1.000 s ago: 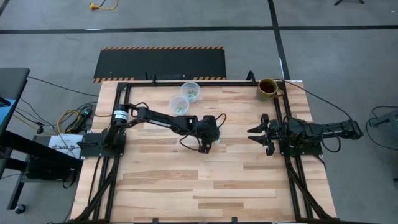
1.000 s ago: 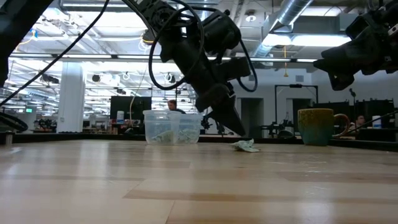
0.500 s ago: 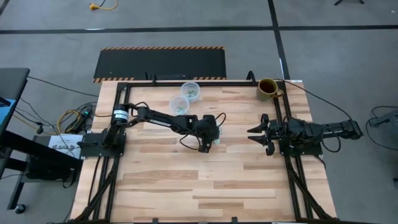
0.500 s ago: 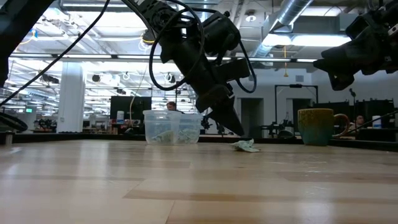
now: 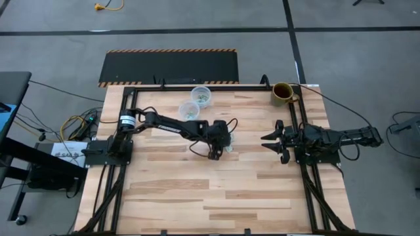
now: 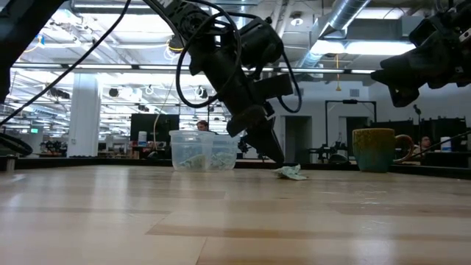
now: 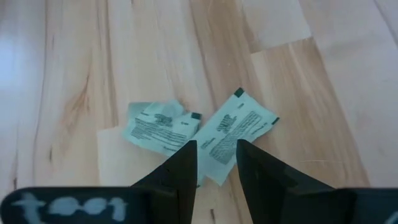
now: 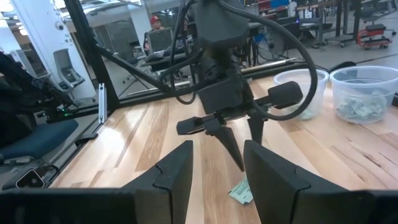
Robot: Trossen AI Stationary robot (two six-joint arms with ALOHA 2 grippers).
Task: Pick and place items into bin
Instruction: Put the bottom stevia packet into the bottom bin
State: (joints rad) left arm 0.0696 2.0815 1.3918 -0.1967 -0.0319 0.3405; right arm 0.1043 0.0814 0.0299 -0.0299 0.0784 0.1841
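Count on the pale wooden table [image 5: 197, 196]: two clear plastic cups [image 5: 201, 96] near the far edge, both holding small pale green-and-white wrapped packets; one olive-green mug [image 5: 282, 92] at the far right corner; two more green-and-white packets [image 7: 233, 132] lying loose and flat at mid-table, corners overlapping.

The left gripper [image 5: 212, 156] is lowered over the loose pair, its two dark fingers [image 7: 180, 171] parted by a narrow gap and straddling the near edge of one packet; nothing is gripped. In the low view the fingertips sit just at the table surface beside the crumpled packets [image 6: 292, 173].

Against the frame half a second back, the left gripper has shifted slightly sideways and lower toward the packets; the packets, cups and mug lie as they did.

The right gripper [image 5: 267, 139] waits at the table's right side, fingers [image 8: 180, 171] apart and empty, unchanged.

The near half of the table is bare wood; the packets lie well apart from every edge and from the cups
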